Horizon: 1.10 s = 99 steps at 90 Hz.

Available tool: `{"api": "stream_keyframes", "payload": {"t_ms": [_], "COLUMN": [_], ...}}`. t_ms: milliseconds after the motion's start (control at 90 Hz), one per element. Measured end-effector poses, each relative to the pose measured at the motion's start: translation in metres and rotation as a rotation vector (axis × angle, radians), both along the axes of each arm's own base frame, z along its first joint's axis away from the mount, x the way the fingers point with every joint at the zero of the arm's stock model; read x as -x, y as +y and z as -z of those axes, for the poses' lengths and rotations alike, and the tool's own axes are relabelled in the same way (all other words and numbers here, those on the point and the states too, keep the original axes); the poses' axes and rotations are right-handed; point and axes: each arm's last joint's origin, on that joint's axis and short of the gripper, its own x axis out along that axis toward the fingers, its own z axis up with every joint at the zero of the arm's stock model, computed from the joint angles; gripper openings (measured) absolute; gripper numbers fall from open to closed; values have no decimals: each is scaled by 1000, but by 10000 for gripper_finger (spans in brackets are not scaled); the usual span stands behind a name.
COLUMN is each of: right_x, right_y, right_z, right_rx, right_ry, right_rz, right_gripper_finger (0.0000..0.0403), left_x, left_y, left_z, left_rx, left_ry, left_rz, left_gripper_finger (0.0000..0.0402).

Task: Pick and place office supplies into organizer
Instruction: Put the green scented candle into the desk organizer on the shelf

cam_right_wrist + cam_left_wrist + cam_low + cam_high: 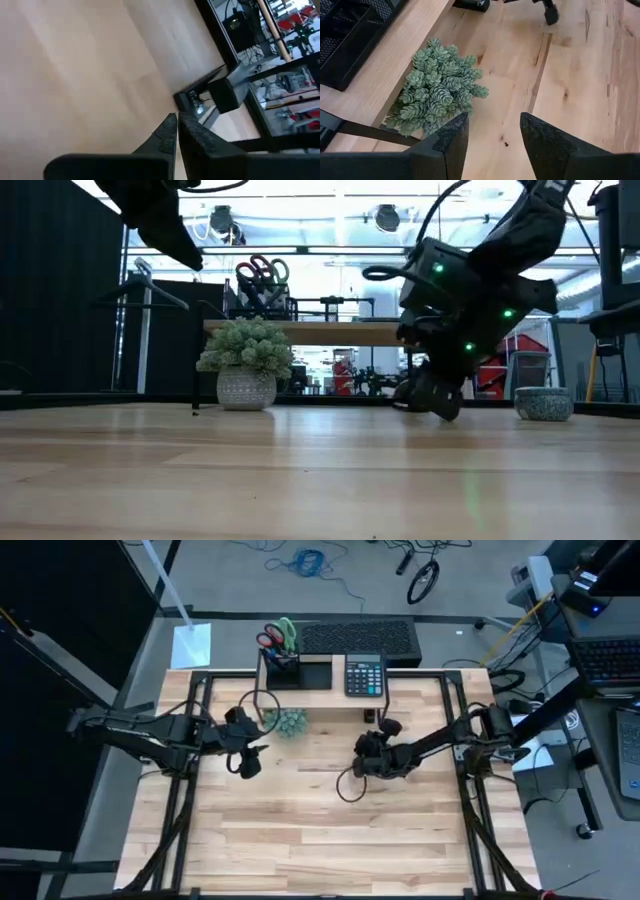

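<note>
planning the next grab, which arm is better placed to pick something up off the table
Left, probably. The left gripper is open above the table beside the plant. The right gripper is shut, down at the table. A calculator lies loose on the shelf; the scissors already stand in the organizer.

I see the black organizer (297,672) on the wooden shelf (330,692). Red-handled scissors (268,641) and green-handled scissors (288,633) stand upright in its cup.

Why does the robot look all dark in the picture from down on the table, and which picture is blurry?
In the low view the bright ceiling lights shine from behind, so the right arm's hand shows as a dark shape and the pale wooden table gleams. The right wrist view is smeared and soft. The left wrist view is sharp on the fuzzy green ball plant.
</note>
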Motion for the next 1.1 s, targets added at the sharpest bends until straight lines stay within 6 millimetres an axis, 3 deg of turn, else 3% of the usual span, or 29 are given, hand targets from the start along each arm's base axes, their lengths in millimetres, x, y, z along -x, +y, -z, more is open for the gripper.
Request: {"api": "stream_keyframes", "payload": {"t_ms": [189, 367, 533, 667, 889, 1100], "right_x": [-1, -2, 18, 47, 82, 111], "right_y": [-10, 10, 42, 54, 43, 17], "right_z": [-3, -26, -51, -65, -73, -58], "right_rx": [-72, -147, -190, -202, -190, -245], "right_ry": [-117, -365, -385, -377, -462, -643], "right_rz": [92, 148, 94, 171, 303, 383], "right_gripper_finger": [0, 0, 0, 0, 0, 0], "left_x": [0, 0, 0, 0, 0, 0], "left_y": [0, 0, 0, 0, 0, 0], "left_z": [0, 0, 0, 0, 0, 0], "left_rx": [0, 0, 1, 1, 4, 4], "left_ry": [0, 0, -1, -1, -5, -6], "left_rz": [0, 0, 1, 1, 1, 2], "left_gripper_finger": [167, 167, 167, 167, 167, 167]}}
